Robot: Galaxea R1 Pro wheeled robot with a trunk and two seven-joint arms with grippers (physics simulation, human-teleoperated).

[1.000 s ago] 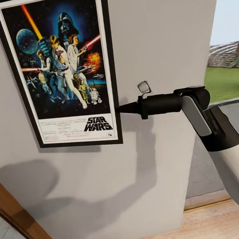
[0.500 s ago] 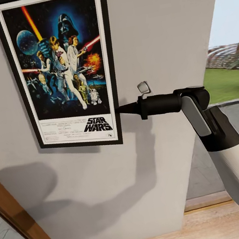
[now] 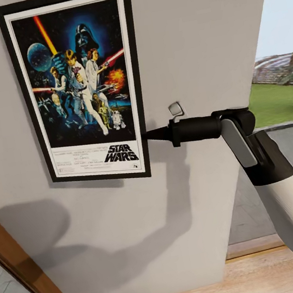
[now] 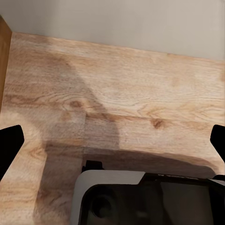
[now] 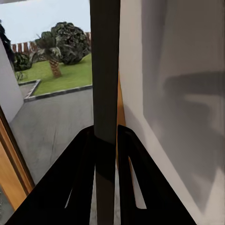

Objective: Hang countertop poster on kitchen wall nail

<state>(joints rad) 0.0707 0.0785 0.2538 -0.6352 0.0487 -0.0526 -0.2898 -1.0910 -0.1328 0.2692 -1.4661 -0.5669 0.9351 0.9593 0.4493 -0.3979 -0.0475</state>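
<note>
The poster [image 3: 80, 86] is held flat against the wall [image 3: 194, 37], long axis upright, with its lower right edge pinched between the fingers of the right gripper [image 3: 148, 135]. The left gripper [image 4: 112, 145], spread and empty, is pointed down at the wooden floor [image 4: 117, 93].

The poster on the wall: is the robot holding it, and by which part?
Yes. The right claw is shut on the poster, pinching the black frame's right edge near the lower corner. The left claw is open, holding nothing.
</note>
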